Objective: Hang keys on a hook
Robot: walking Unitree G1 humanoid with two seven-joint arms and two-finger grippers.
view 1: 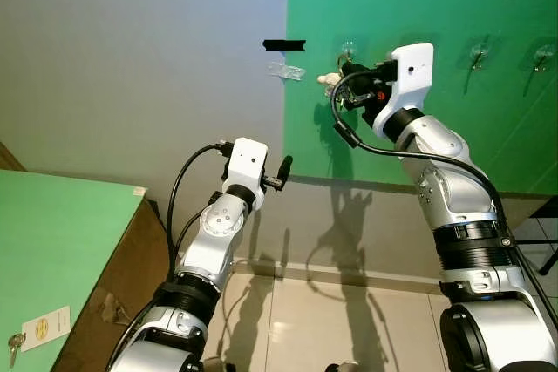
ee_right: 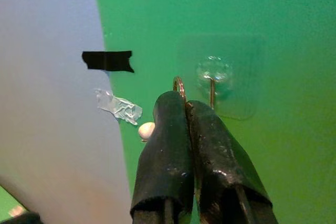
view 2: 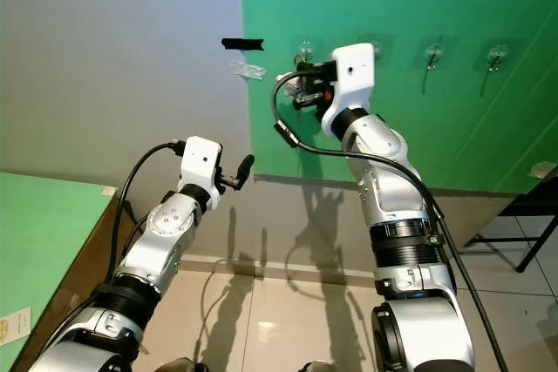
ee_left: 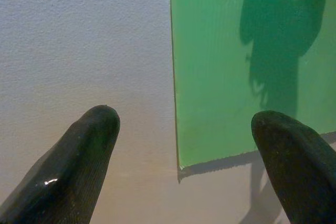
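Grey wall (view 1: 131, 58), green panel (view 1: 453, 6); right hand (ee_right: 185, 109) clamped on key ring (ee_right: 179, 84); left hand (ee_left: 184, 124) apart.

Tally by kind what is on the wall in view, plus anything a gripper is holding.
Clear wall hooks: 4 (in a row)
Black tape strip: 1
Crumpled clear tape: 1
Key ring, held in the right gripper: 1
Total: 7
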